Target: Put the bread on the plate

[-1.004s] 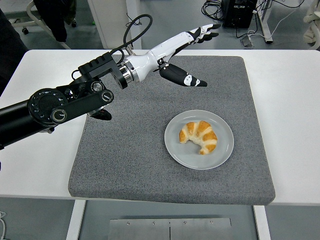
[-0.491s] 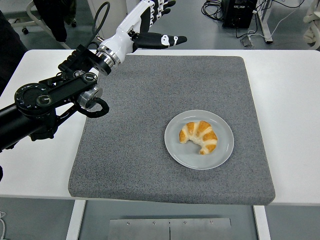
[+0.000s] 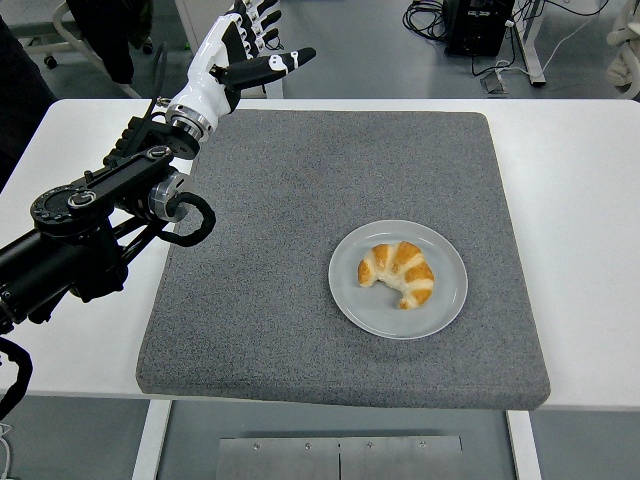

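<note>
On the grey plate (image 3: 445,300) lies the croissant (image 3: 399,273), long axis sloping down to the right, well apart from the empty, spread-fingered left hand (image 3: 238,60) at the mat's (image 3: 260,300) far-left corner.

Rough felt mat (image 3: 300,250), glossy plate (image 3: 445,305)

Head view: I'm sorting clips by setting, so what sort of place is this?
Likely a robotics lab: a white table with a grey mat, a black computer tower and loose cables on the floor behind.
</note>
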Robot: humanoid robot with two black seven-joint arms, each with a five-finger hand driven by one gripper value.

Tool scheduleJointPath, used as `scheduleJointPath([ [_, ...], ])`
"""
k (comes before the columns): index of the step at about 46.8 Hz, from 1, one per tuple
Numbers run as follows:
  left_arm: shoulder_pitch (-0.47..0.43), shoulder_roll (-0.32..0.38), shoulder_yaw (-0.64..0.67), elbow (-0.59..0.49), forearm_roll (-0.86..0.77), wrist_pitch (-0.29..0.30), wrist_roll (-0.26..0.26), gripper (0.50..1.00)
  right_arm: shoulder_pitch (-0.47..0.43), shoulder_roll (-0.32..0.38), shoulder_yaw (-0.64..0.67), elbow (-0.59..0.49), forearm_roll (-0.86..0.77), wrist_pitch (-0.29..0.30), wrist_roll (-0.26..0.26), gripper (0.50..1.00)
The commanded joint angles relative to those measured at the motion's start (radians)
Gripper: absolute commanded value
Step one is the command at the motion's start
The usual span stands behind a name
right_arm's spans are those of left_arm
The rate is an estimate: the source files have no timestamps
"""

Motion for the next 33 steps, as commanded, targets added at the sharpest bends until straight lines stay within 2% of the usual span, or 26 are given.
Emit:
scheduleJointPath([
  [1, 0.000, -0.017, -0.008, 0.044, -0.048, 0.001, 0.000, 0.972, 0.000, 0.000, 0.000, 0.000, 0.000, 0.001, 0.000, 1.000],
  [10, 0.011, -0.048, -0.039, 0.127, -0.097, 0.001, -0.003, 0.972, 0.000, 0.000, 0.000, 0.000, 0.000, 0.001, 0.000, 1.000],
  [20, 0.045, -0.051, -0.122, 0.158, -0.098, 0.002, -0.003, 0.972, 0.000, 0.000, 0.000, 0.011, 0.000, 0.002, 0.000, 1.000],
  [33, 0.057, -0.051, -0.146, 0.199, -0.117, -0.018, -0.023, 0.972, 0.009, 0.000, 0.003, 0.003, 0.000, 0.001, 0.000, 1.000],
])
